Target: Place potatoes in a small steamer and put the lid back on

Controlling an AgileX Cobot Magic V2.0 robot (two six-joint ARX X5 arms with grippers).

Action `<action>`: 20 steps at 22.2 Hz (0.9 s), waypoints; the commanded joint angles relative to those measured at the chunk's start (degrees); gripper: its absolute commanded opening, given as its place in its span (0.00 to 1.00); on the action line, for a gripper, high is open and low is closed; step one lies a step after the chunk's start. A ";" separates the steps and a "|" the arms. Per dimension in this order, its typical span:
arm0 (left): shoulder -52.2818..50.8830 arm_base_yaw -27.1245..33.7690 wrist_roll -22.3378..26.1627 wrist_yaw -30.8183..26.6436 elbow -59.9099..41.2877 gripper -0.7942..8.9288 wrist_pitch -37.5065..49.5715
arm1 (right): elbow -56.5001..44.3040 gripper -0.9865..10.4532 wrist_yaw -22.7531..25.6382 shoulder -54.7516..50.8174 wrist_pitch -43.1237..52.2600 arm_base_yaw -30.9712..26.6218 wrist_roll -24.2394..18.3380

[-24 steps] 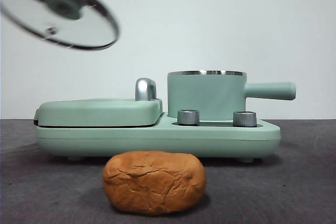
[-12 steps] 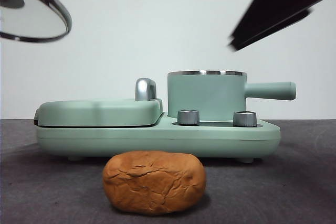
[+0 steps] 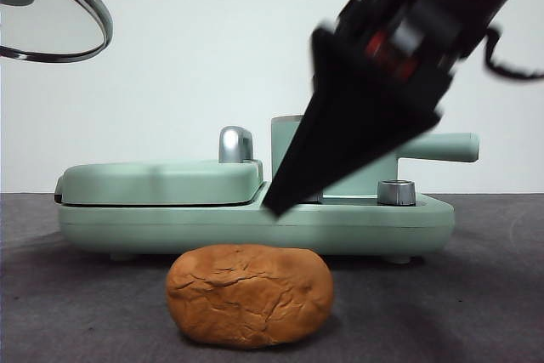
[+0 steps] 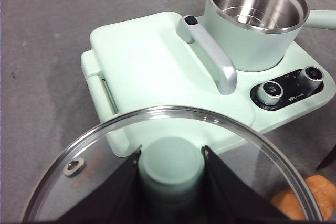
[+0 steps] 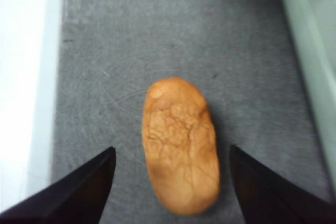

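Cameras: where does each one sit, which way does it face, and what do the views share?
Front view: low at table height, looking level across at the potato and steamer; the right gripper descends, dark and blurred.
Left wrist view: above the appliance, looking down; the left gripper is shut on the lid knob.
Right wrist view: looking down between open jaws of the right gripper at the potato.
Shared: all three show the potato; front and left wrist show lid and steamer.

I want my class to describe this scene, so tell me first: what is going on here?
The left gripper holds the glass lid by its knob, up and off to the side. The small steamer stands open and empty on the cooker base. The right gripper, jaws open, is above the potato, which lies on the table in front of the cooker. Nothing is in the pot yet.
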 commanded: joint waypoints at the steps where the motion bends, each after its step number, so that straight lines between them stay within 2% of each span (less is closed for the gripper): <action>1: -0.07 -0.13 -0.24 -0.77 1.11 0.09 1.53 | 0.94 0.39 1.49 3.80 2.40 1.38 -0.37; 4: -0.04 -0.13 -0.24 -0.79 1.11 0.09 1.53 | 0.94 0.39 3.74 7.02 4.98 1.88 -0.59; 9: -0.07 -0.11 -0.22 -0.81 1.11 0.09 1.53 | 0.94 0.38 4.00 10.05 6.67 1.88 -0.44; 13: -0.04 -0.11 -0.22 -0.96 1.11 0.09 1.55 | 0.94 0.27 4.04 10.54 5.53 2.47 -0.13; 15: -0.04 -0.11 -0.09 -0.98 1.11 0.09 1.60 | 0.96 0.27 4.04 10.36 5.25 2.67 2.80; 18: -0.04 -0.11 0.02 -0.98 1.11 0.09 1.97 | 1.75 0.27 4.07 8.11 3.87 2.25 11.23; 20: 0.00 -0.11 0.02 -0.98 1.11 0.09 2.38 | 2.78 0.27 4.09 4.85 1.81 1.75 14.60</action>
